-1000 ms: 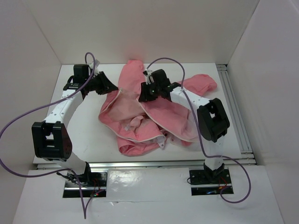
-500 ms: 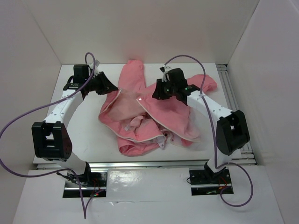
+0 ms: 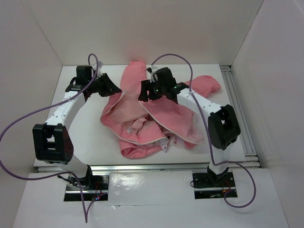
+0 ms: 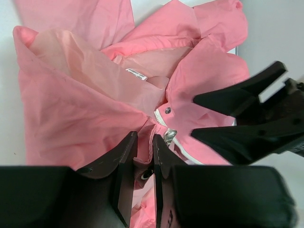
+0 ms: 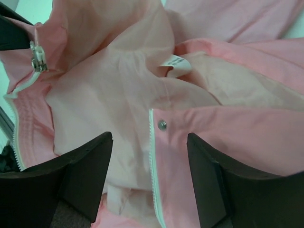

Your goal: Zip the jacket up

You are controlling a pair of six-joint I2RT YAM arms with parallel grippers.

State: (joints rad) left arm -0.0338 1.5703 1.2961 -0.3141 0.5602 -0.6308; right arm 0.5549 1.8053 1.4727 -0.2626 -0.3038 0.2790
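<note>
Two grippers met over the far part of a salmon-pink jacket (image 3: pixel 156 121), which lay crumpled open mid-way across the white table (image 3: pixel 85 137). Its long axis ran near to far, one sleeve pointing far, the other far-right. The left gripper (image 4: pixel 141 159) pinched the zipper edge (image 4: pixel 160 118), nearly closed. The right gripper (image 5: pixel 148 138) hovered with jaws wide, gripping nothing.

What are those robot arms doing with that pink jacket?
They're trying to zip it up. The jacket lies crumpled and unzipped on the table. The left pincer pinches the fabric beside the zipper slider. The right pincer hangs open over the other front edge, by a metal snap. Nothing is zipped yet.
</note>
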